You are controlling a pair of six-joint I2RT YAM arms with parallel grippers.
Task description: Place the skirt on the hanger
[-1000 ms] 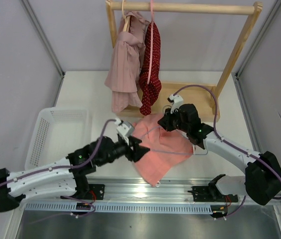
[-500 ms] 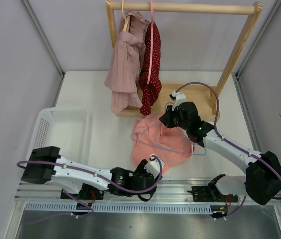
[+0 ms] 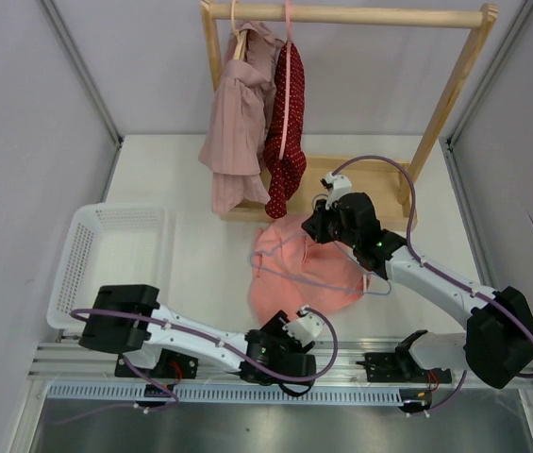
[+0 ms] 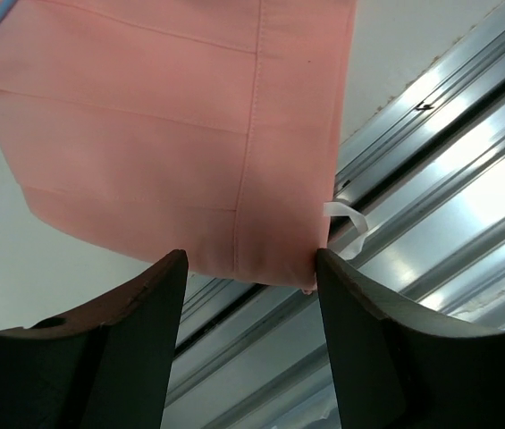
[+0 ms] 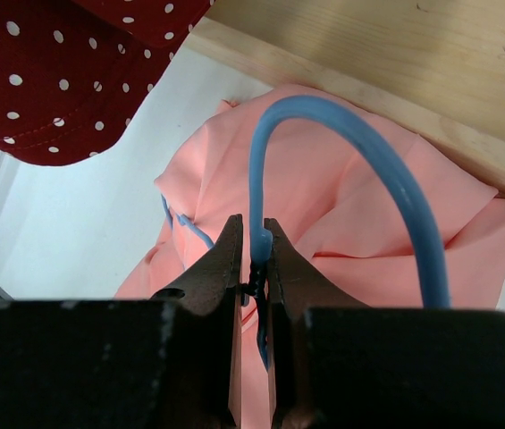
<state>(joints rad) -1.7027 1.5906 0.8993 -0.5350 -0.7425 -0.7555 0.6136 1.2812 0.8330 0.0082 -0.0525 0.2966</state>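
At far left of the overhead view, a white basket [image 3: 106, 250] is seen on the pale table [image 3: 181, 189]. Right of it, toward the back, a plain pink garment [image 3: 236, 123] and a dotted garment [image 3: 288, 132] are hung side by side from a wooden rack [image 3: 341, 15]. In the middle of the table, the skirt [image 3: 304, 274] is spread out, somewhat rumpled, between the rack's base and the metal rail [image 4: 449, 179] at the near edge. The left gripper [image 4: 248, 268] is held low by the rail, just beside the skirt's near hem. From its wrist camera, its fingers [image 4: 136, 322] are shown wide apart with nothing clamped, and the hem is seen lying just beyond the tips. The hanger [image 5: 257, 188] is laid on the skirt, its thin wire crossing the cloth. Slightly further right, the right gripper [image 5: 252, 255] is set at the skirt's far edge, close to the rack's base board. Its fingers are pressed together on the hanger's blue wire, and the hook is seen curving up and over above the cloth.
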